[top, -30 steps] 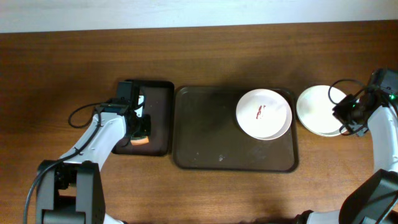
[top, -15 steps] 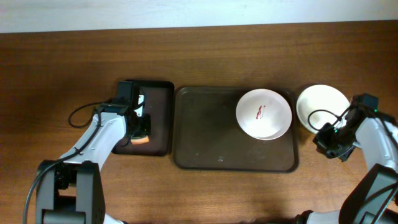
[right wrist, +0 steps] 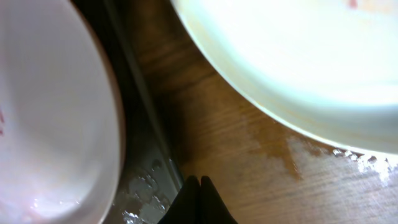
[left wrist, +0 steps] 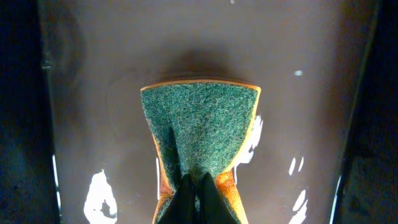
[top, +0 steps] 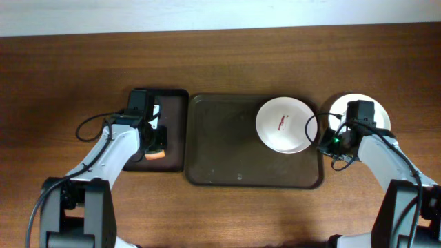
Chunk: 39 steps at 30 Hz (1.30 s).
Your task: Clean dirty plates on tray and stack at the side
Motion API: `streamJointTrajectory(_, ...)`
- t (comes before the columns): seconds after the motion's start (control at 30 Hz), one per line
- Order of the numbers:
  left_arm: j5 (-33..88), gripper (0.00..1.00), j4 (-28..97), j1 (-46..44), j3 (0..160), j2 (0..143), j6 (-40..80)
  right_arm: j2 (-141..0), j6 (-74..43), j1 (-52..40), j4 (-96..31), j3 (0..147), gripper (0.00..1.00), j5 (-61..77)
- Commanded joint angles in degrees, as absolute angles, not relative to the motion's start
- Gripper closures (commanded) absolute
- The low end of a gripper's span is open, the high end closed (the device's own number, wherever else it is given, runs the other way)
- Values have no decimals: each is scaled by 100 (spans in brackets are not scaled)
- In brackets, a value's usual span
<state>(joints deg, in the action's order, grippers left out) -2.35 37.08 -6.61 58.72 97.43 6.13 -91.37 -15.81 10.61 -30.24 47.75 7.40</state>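
1. The dirty plate (top: 293, 134) lies in the upper right part of the tray (top: 220, 145). It is white, with a red smear (top: 282, 124) near its middle, and its right edge is close to the tray's right rim.
2. The stack (top: 339, 110) rests on the tabletop (top: 69, 69) at the right of the overhead view, just beyond the tray. How many plates it holds cannot be told.
3. The right claw (right wrist: 199, 188) has its tips pressed together on nothing. It hangs low over the strip of bare wood between the tray rim and the stack. To steady or lift the dirty plate it would first have to open, then come in over the low rim at the plate's right edge without knocking the stack beside it.
4. The left claw (left wrist: 196, 185) is pinched tight on the sponge (left wrist: 199, 124), green scouring face showing, above the narrow black tray (top: 176, 117) left of centre.
5. A good wipe likely means carrying the sponge across the tray and laying the green face flat on the smear. Press only after the plate is braced, because wet-looking glints by the tray rim suggest it could slide.
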Motion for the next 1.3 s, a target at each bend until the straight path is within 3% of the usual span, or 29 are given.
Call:
streamJointTrajectory(0.0, -231, 100, 3697, -622, 5892, 9782, 685, -9146, -1525, 969, -2849, 4742, 95, 840)
streamJointTrajectory(0.87, -231, 100, 3844, -622, 5892, 9782, 685, -9317, -1219, 982, -2571, 4814, 95, 1179)
streamJointTrajectory(1.27, -228, 100, 3848, -622, 5892, 9782, 685, -9373, -930, 980, -2961, 5275, 94, 447)
